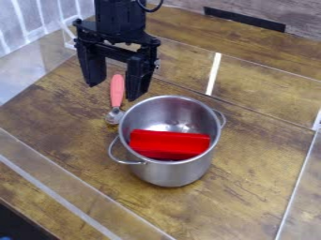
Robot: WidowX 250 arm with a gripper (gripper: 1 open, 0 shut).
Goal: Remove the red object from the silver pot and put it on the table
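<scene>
Nearest the lens, the silver pot (171, 142) sits near the middle of the table (63, 122), round polished steel with loop handles. Its red object (171, 143), a flat matte block, leans inside against the front wall, propped there because it nearly spans the bowl. Behind, toward the back left edge, the black gripper (116, 75) hangs with jaws apart, empty, pointing down beside a salmon-handled utensil (115, 97) lying on worn planks.

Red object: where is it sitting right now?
The red object lies inside the silver pot, low and centre in the camera view, down against the near wall. The open hand hangs up-left of the pot, apart from it.
</scene>
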